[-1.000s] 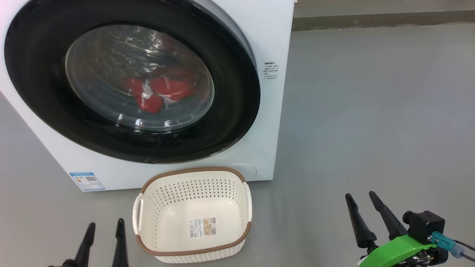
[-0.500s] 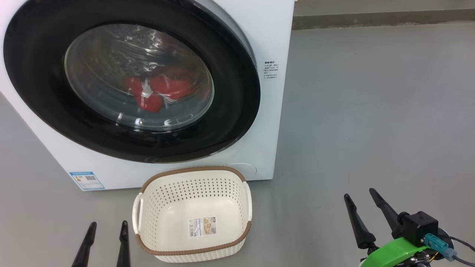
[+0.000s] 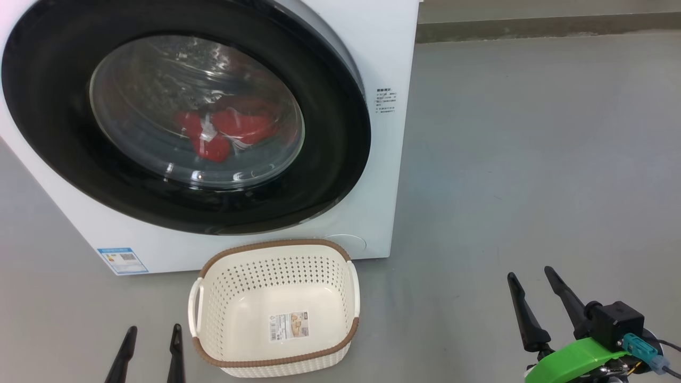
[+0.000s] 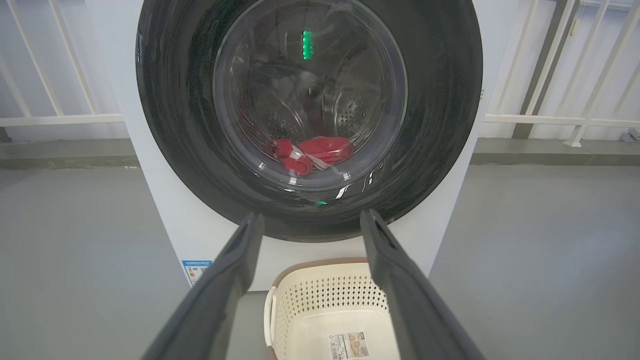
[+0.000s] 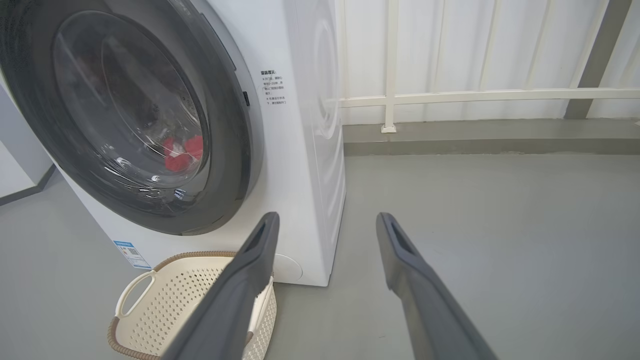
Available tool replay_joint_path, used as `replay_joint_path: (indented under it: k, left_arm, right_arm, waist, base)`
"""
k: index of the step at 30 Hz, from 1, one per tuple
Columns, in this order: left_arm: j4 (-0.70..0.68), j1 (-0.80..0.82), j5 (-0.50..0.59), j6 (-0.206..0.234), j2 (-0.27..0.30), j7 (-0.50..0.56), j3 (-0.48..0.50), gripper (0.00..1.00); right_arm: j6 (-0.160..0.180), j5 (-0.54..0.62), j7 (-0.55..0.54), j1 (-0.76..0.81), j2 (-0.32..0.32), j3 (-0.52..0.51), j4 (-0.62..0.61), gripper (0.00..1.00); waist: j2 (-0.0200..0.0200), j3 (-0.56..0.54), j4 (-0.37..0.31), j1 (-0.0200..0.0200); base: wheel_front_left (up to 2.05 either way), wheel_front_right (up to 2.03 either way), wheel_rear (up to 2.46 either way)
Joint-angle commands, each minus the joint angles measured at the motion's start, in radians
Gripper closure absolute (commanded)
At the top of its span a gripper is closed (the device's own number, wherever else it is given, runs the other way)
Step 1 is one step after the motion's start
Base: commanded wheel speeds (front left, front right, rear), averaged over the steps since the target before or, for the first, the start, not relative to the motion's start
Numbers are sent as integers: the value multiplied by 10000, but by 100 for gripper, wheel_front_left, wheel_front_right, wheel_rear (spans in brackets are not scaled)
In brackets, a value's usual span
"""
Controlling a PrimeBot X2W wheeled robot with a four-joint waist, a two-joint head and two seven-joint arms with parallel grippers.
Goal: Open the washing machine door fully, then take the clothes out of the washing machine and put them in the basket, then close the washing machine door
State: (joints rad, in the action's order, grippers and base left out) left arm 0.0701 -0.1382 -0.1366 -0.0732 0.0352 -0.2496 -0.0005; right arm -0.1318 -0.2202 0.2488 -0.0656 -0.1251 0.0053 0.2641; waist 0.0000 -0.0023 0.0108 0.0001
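1. Grey, smooth floor [image 3: 532,159] spreads through the room, and a white railing [image 5: 480,95] runs along the wall behind.
2. The washing machine [image 3: 391,175], a big white box, stands on this floor at the left of the head view. A small blue label [image 3: 122,259] sits low on its front.
3. The washing machine door [image 3: 330,159], round with a wide glossy black rim, lies closed against the front of the machine.
4. Through the clear glass centre I see the clothes [image 3: 234,130], red with some white trim, lying in a small heap at the bottom of the steel drum.
5. The basket [image 3: 276,274] stands upright on the floor just in front of the machine, under the lower right part of the door. A paper label [image 3: 290,325] lies on its bottom.
6. The left gripper [image 3: 154,327] is up in the air, back from the machine and higher than the basket. Its jaws are spread wide and pinch nothing; they point toward the door.
7. The right gripper [image 3: 530,272] is well apart at the right, over bare floor. Its jaws are also spread wide and grip nothing. A green part [image 3: 574,356] sits on its wrist.
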Motion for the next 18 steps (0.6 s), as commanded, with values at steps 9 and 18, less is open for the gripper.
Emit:
replay_joint_path:
  k: [9,18]
  left_arm:
    - [-127,265,-28,148,150,-122,334,0]
    - [-49,297,-49,154,150,-122,329,0]
  right_arm:
    - [11,185,130,-117,10,159,-267,0]
    - [11,183,130,-138,51,155,-186,0]
  waist:
    - [0,-11,45,-1]
    - [0,-5,69,-1]
  base:
    - [0,0,0]
    - [0,0,0]
